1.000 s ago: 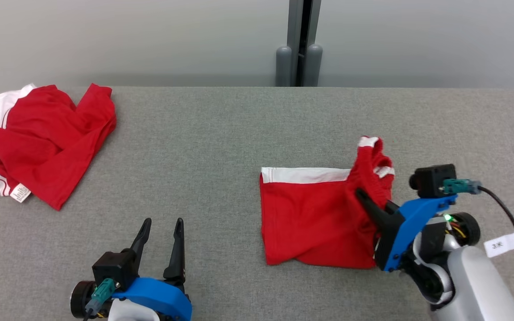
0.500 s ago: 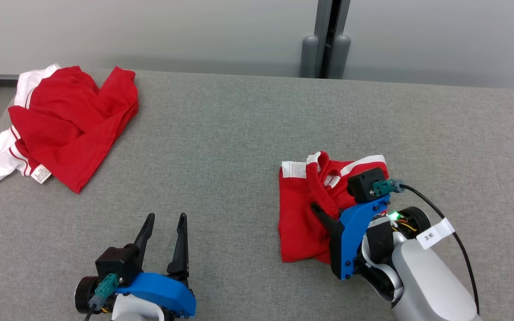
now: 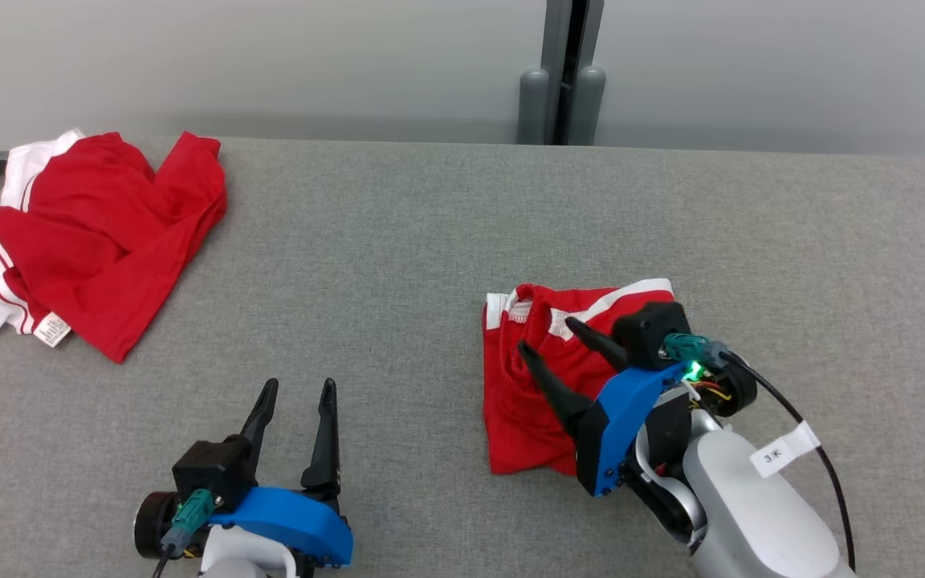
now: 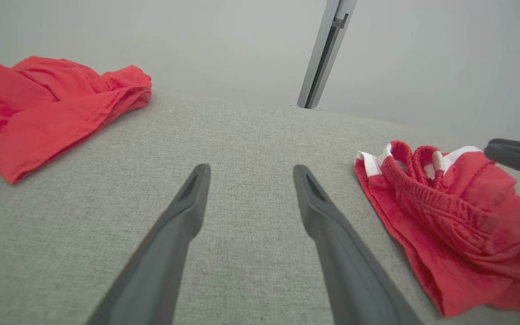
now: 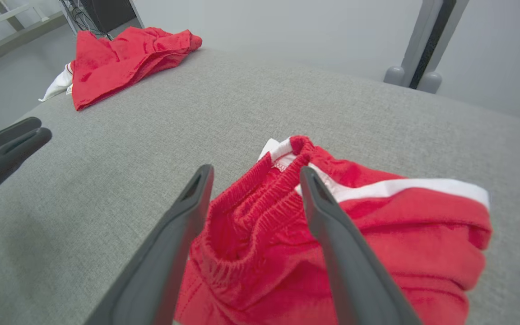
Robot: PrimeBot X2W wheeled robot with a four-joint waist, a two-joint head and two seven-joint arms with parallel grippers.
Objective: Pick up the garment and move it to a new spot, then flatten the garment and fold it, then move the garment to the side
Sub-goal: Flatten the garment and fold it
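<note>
Red garment [image 3: 515,417] lies beneath the parted right end effector [image 3: 547,334], left end effector [image 3: 299,384] also parted, red heap [image 3: 101,233] apart.

At the lower left, the left end effector [image 3: 299,385] rests with fingers parted, pointing forward — the right end effector [image 3: 547,334], on its pale forearm [image 3: 751,514], angles inward, dark fingers likewise spread wide.

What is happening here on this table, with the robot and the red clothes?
A two-armed robot is working on the red shorts, which lie folded over but lumpy on the grey table. Its right hand is open, with fingers spread just over the elastic waistband, gripping nothing. The left hand is open too, idle over bare table. A second red garment lies crumpled at the far left corner.
</note>
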